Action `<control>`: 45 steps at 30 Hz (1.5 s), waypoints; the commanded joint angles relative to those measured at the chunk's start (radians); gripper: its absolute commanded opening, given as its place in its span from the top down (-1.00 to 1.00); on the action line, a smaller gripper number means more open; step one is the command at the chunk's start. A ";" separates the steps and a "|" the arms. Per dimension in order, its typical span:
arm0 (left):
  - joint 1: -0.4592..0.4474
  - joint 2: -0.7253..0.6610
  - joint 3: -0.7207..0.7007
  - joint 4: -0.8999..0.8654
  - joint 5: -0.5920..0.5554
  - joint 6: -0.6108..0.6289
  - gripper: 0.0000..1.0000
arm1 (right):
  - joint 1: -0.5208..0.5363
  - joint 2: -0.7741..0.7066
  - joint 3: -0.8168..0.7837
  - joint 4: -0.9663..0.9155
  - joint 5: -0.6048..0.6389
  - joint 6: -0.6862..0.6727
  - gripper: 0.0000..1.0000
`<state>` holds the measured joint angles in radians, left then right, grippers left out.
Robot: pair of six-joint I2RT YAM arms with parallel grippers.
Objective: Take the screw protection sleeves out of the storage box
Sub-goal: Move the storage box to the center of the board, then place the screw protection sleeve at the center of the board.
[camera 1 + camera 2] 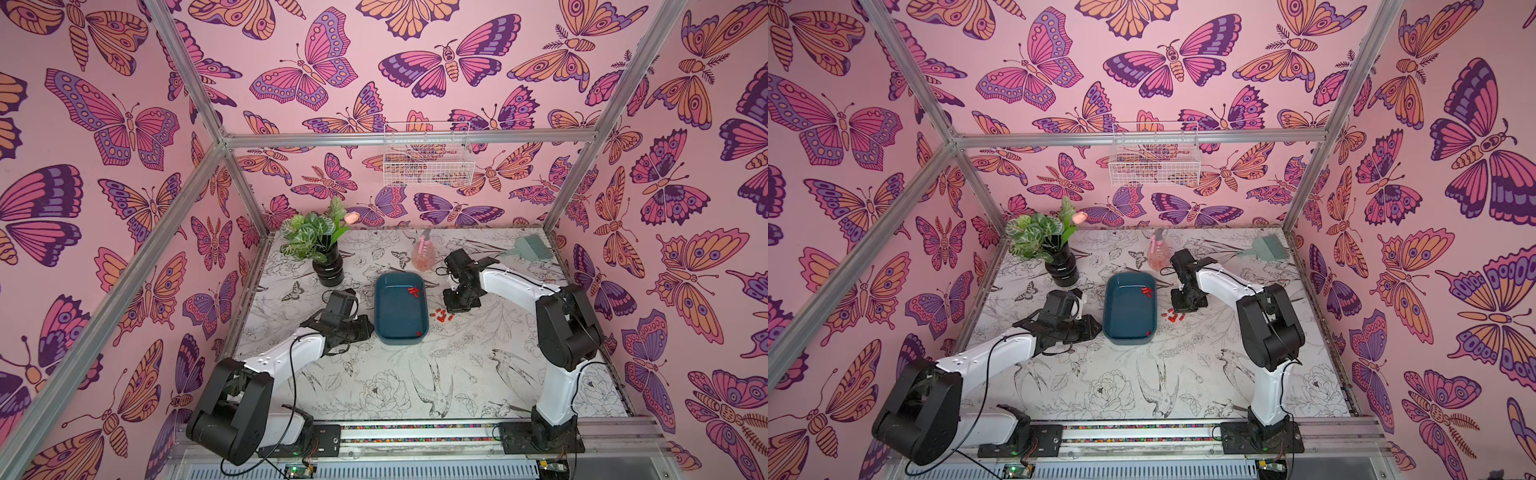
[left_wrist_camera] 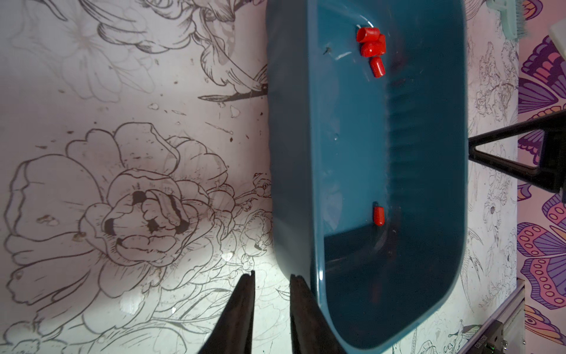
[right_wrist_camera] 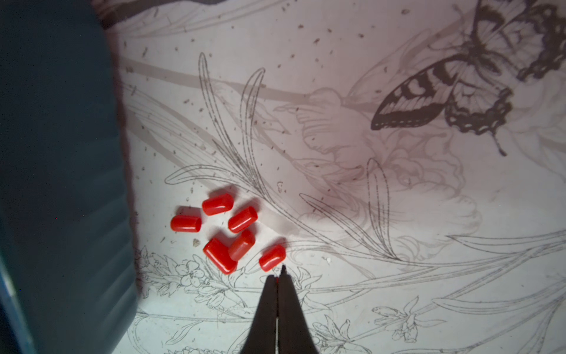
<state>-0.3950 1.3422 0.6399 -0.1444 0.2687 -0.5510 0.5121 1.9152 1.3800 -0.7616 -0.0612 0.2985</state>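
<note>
The storage box (image 1: 399, 332) (image 1: 1125, 320) is a shallow teal tray at the table's middle. Inside it a small cluster of red screw protection sleeves (image 1: 413, 292) (image 2: 371, 46) lies at the far end, and a single sleeve (image 1: 418, 333) (image 2: 378, 216) lies near the front right corner. Several more sleeves (image 1: 443, 316) (image 3: 228, 233) lie on the table right of the box. My right gripper (image 3: 279, 272) (image 1: 449, 308) hangs just beside that pile, shut, with nothing pinched at its tips. My left gripper (image 2: 271, 275) (image 1: 363, 328) is open beside the box's left wall (image 2: 315, 153), holding nothing.
A black vase with a plant (image 1: 328, 270) stands behind the left arm. A pink spray bottle (image 1: 424, 253) stands just behind the box and a green brush (image 1: 530, 247) lies at the back right. A white wire basket (image 1: 428, 158) hangs on the back wall.
</note>
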 commanded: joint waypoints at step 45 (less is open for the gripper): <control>0.008 -0.138 0.074 -0.081 -0.032 0.013 0.49 | -0.045 -0.022 -0.075 0.025 -0.056 -0.031 0.57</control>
<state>-0.3927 1.2221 0.6914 -0.2104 0.2356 -0.5362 0.4736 1.9182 1.3174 -0.7250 -0.1066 0.2790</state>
